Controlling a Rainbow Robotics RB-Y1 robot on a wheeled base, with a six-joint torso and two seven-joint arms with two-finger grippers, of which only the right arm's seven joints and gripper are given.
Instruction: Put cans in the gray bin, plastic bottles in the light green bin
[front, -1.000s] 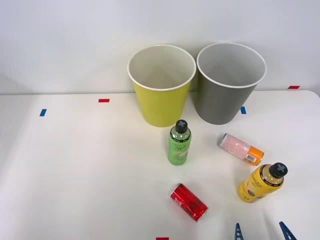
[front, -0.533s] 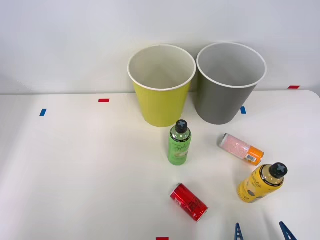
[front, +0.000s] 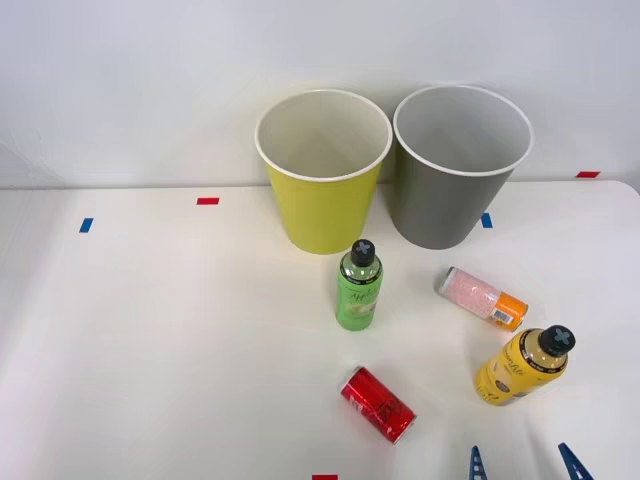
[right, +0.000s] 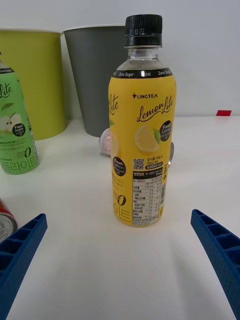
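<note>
Your right gripper (right: 120, 260) stands wide open and holds nothing; its blue ribbed fingers (front: 477, 464) sit on either side of the yellow-orange bottle (front: 522, 365), short of it and not touching. Take that bottle as your landmark: it stands upright on the white worktop (front: 180, 350), black cap on. Just behind it lies the pale pink can (front: 483, 296) on its side, orange end toward the bottle. To the bottle's left and slightly nearer you, the red can (front: 378, 404) also lies on its side. Farther left and behind stands the green bottle (front: 359, 287), upright. Well behind the bottle stands the gray bin (front: 455, 170), with the light green bin (front: 322, 175) just beside it on its left.
</note>
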